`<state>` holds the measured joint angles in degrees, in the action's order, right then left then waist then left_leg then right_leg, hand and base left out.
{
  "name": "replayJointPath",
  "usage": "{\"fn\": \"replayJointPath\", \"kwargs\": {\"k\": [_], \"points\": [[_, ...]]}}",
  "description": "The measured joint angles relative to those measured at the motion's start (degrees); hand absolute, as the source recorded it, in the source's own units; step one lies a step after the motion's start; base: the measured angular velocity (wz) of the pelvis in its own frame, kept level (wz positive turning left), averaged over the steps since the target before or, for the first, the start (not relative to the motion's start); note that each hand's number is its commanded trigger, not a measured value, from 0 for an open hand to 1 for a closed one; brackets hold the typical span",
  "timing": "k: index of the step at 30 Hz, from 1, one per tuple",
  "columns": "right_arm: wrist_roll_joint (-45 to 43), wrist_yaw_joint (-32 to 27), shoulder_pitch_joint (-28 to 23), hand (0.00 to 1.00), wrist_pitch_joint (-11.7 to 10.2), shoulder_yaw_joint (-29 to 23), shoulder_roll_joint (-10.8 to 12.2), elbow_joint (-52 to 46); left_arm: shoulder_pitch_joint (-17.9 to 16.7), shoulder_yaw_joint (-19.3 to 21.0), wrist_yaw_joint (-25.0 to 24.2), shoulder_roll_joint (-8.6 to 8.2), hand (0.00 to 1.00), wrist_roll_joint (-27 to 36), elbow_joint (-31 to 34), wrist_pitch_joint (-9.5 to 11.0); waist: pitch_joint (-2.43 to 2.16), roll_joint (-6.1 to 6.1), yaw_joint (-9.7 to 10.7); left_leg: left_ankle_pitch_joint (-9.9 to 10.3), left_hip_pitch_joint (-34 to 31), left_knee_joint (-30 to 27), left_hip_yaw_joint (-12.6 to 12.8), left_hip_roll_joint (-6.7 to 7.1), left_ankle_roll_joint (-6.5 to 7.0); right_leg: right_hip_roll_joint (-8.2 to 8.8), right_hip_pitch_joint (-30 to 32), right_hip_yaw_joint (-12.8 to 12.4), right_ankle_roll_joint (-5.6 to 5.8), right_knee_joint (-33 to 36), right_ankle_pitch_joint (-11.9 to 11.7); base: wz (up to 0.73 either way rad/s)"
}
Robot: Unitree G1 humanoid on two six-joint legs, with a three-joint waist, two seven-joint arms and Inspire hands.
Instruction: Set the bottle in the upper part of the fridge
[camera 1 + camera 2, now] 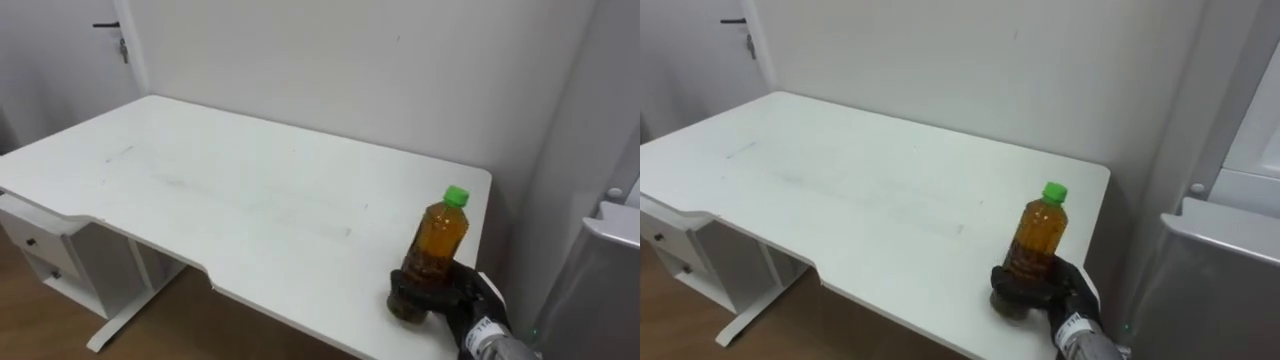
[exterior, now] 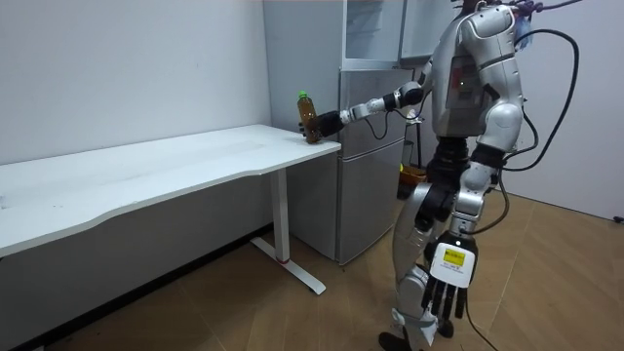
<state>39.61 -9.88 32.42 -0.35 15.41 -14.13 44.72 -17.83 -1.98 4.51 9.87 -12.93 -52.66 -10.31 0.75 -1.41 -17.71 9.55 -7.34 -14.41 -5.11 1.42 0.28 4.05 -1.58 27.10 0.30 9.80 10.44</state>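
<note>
An amber bottle point(image 1: 437, 240) with a green cap is tilted at the white table's point(image 1: 250, 190) near right corner. My right hand point(image 1: 466, 296) reaches in from the lower right, and its dark fingers are curled round the bottle's lower part. In the room view the same arm stretches from my body to the bottle point(image 2: 306, 114) at the table's end by the fridge point(image 2: 374, 175). My left hand point(image 2: 445, 291) hangs at my side with relaxed fingers and holds nothing. I stand in front of the fridge, facing the table.
The grey fridge point(image 1: 608, 275) stands right of the table, with its upper compartment point(image 2: 375, 29) above. A white wall runs behind the table. A drawer unit point(image 1: 45, 255) sits under the table's left end. A door point(image 1: 108, 35) is at the far left.
</note>
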Motion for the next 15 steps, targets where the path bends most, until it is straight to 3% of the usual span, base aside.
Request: {"fn": "replayJointPath", "kwargs": {"k": [5,10,15], "points": [[1.6,0.7,0.7,1.0,-1.1,-0.9,-0.5,0.0,0.0,0.0,-0.1,0.04,0.0,0.3,-0.1,1.5,-0.07,0.32,-0.1,-0.1,-2.2,-0.4,-0.1,-0.02,0.01,0.02,2.0,0.0,-0.07,0.3,0.0,0.0],[3.1,0.8,1.3,1.0,-2.7,-1.1,-0.7,0.3,0.1,0.0,-0.1,0.11,0.0,4.6,-0.3,2.8,0.32,0.92,-0.3,-0.3,-3.3,-0.3,-0.1,-0.04,0.07,0.28,3.4,0.4,-0.18,1.0,-0.1,0.0],[3.4,1.3,2.1,1.0,-4.1,-1.5,-1.0,0.1,0.3,-0.1,0.0,0.13,0.0,6.7,-1.2,3.5,0.43,1.02,-0.4,-1.1,-5.4,-0.2,0.2,0.09,0.25,0.72,6.1,0.1,-0.41,2.1,-0.3,-0.03]]}}
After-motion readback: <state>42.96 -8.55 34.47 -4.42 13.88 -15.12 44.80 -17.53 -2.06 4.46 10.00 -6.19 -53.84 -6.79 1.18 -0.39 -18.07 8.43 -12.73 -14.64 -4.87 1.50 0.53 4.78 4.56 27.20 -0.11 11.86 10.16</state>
